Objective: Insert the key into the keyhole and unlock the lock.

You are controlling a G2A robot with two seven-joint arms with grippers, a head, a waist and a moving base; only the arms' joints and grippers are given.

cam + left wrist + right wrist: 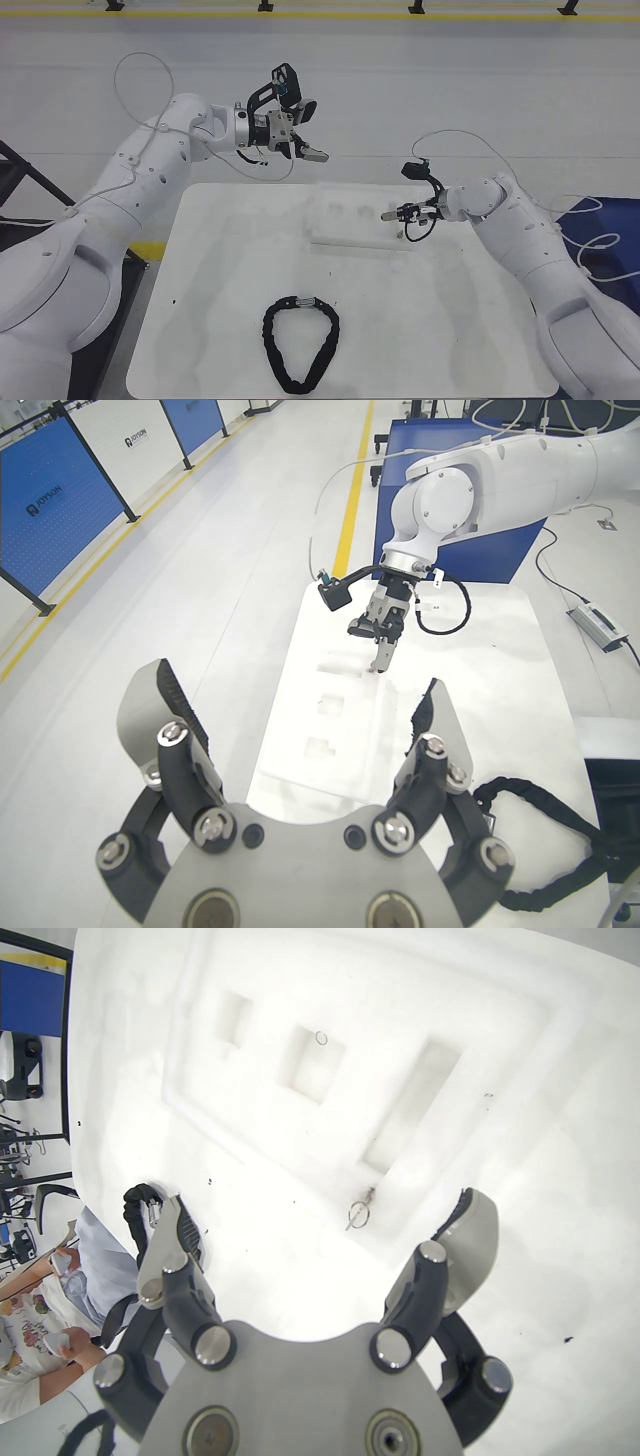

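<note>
A small key on a ring [359, 1215] lies on the rim of a white foam tray [210, 1128], beside its long pocket. My right gripper [322, 1213] hovers just above it, open, the key between and slightly beyond its fingertips; from above, the right gripper [395, 213] is at the tray's right end. The black chain lock [300, 342] lies in a loop on the table's near half, its metal lock body [297, 301] at the top of the loop. My left gripper [300, 705] is open and empty, and the left gripper [305, 150] is raised beyond the table's far edge.
The white table [220, 300] carries the foam tray [350, 225], which has several rectangular pockets. A loose small ring [321, 1038] lies in the middle pocket. A blue cabinet [450, 500] stands off the table behind the right arm.
</note>
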